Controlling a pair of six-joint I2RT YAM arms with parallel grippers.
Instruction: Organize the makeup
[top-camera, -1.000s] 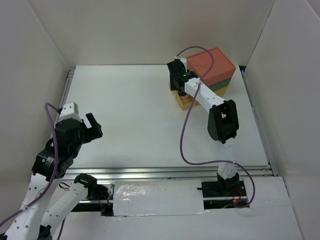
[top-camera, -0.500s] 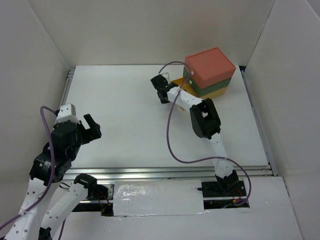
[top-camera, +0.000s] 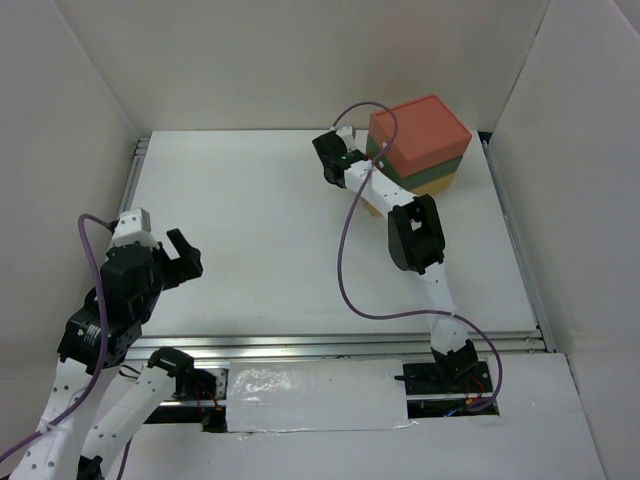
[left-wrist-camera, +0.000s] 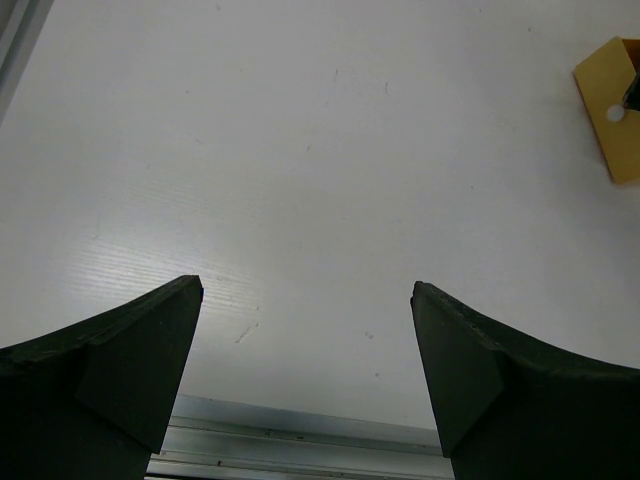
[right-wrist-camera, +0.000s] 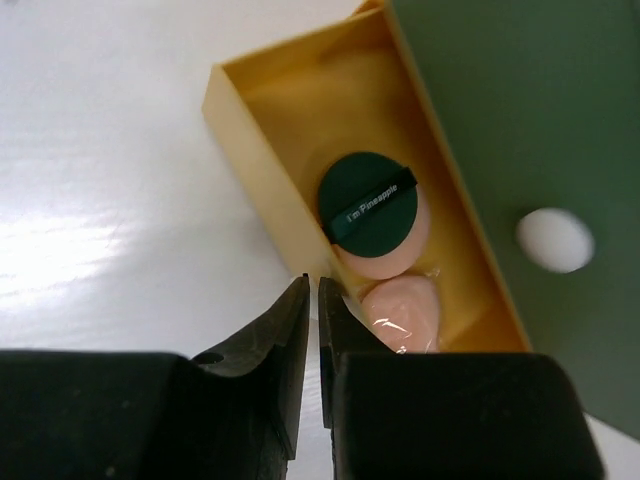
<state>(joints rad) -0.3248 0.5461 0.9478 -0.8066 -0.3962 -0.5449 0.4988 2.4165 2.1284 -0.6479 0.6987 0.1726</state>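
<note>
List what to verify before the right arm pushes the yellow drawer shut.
1. Yellow drawer stands open, out of the box: ok.
2. Dark green disc lies inside it, on a peach compact: ok.
3. Nothing rises above the drawer's rim: cannot tell.
4. Right gripper at the drawer's front, jaws almost together, nothing seen between them: ok.
5. Left gripper open over bare table, apart from the drawer: ok.

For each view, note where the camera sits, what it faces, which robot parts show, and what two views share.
Top: above and behind; faces table, box; left arm, right arm show.
Left wrist: left arm; faces table; open left tool shows.
Right wrist: right arm; faces yellow drawer; right tool shows.
Wrist views share the yellow drawer.
</note>
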